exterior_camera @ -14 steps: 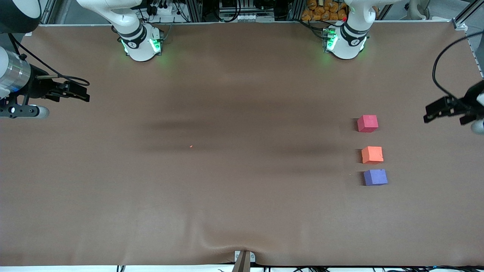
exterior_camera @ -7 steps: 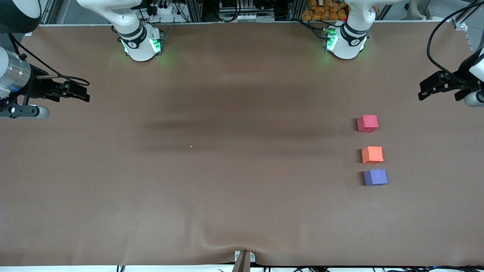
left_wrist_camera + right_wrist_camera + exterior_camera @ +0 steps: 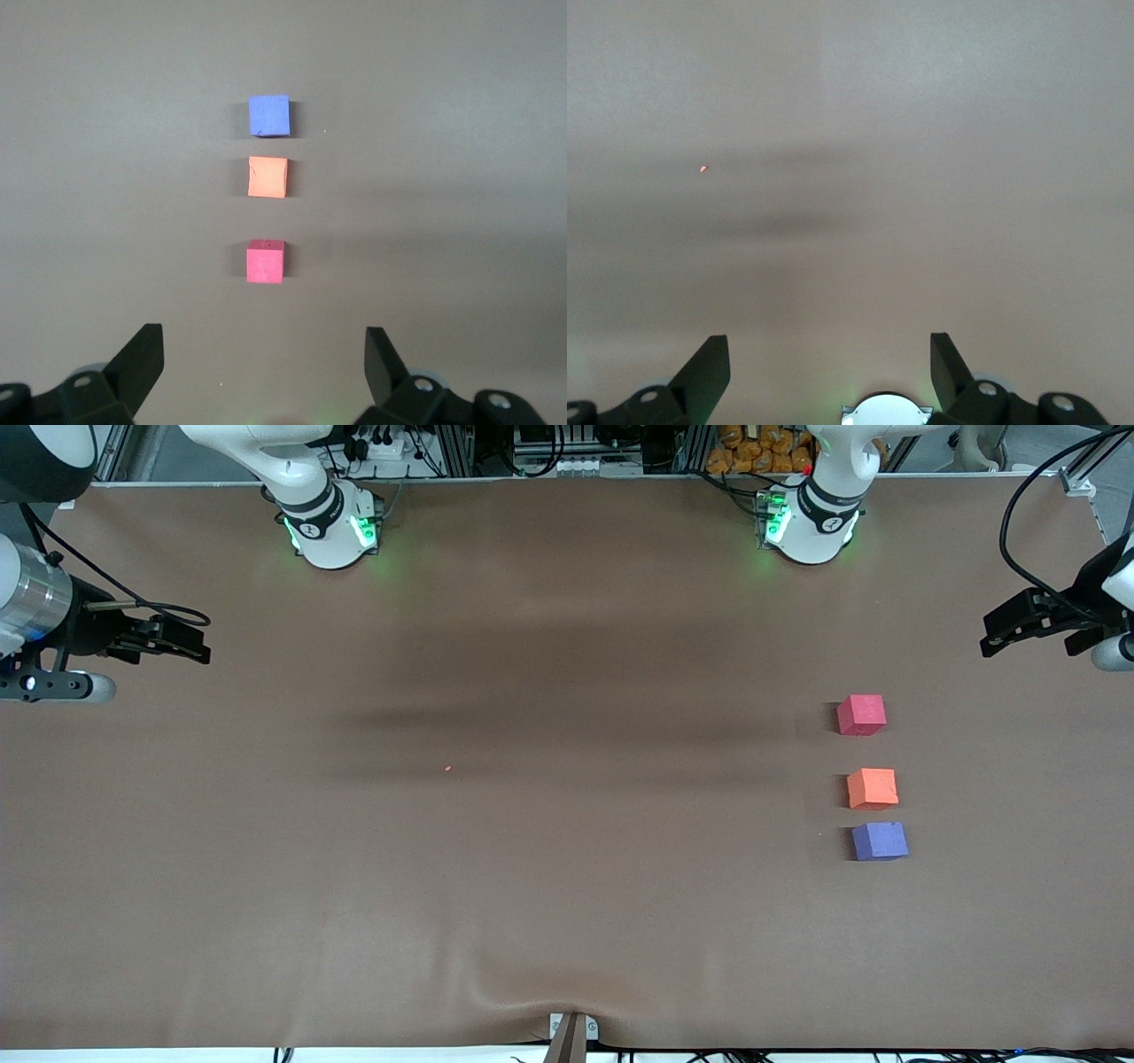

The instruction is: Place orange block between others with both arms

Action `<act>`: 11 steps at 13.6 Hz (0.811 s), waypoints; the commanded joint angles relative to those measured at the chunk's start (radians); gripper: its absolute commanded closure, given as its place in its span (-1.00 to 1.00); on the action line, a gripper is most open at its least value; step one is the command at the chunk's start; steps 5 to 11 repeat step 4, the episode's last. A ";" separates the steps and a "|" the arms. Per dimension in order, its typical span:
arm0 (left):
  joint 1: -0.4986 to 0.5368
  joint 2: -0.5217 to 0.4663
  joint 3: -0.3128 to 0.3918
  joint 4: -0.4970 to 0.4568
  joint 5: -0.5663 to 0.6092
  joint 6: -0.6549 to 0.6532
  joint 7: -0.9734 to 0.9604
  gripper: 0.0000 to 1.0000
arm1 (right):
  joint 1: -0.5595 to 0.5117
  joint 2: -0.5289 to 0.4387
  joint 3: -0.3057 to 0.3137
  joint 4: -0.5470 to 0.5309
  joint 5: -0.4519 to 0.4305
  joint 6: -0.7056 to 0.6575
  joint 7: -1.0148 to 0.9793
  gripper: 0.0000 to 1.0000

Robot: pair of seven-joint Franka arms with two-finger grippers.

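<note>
The orange block rests on the brown table, in a line with the others. It lies between the red-pink cube and the blue-purple cube, closer to the blue-purple one, which is nearest the front camera. My left gripper hangs open and empty over the table's left-arm end, apart from the cubes. My right gripper waits open and empty over the right-arm end.
A tiny orange speck lies on the cloth mid-table. The two green-lit arm bases stand along the table's farthest edge. A metal bracket and a cloth wrinkle sit at the nearest edge.
The left gripper has drawn back from beside the red-pink cube toward the bases' side of the table, then held still. The cubes and the right arm have not moved.
</note>
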 commanded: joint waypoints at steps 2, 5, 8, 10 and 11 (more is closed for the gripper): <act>-0.015 -0.012 -0.007 0.003 0.019 -0.029 -0.010 -1.00 | -0.001 -0.012 0.004 -0.014 -0.007 -0.002 -0.007 -1.00; -0.015 -0.010 -0.012 0.003 0.019 -0.029 -0.011 -1.00 | -0.003 -0.012 0.004 -0.014 -0.007 -0.002 -0.007 -1.00; -0.015 -0.010 -0.012 0.003 0.019 -0.029 -0.011 -1.00 | -0.003 -0.012 0.004 -0.014 -0.007 -0.002 -0.007 -1.00; -0.015 -0.010 -0.012 0.003 0.019 -0.029 -0.011 -1.00 | -0.003 -0.012 0.004 -0.014 -0.007 -0.002 -0.007 -1.00; -0.015 -0.010 -0.012 0.003 0.019 -0.029 -0.011 -1.00 | -0.003 -0.012 0.004 -0.014 -0.007 -0.002 -0.007 -1.00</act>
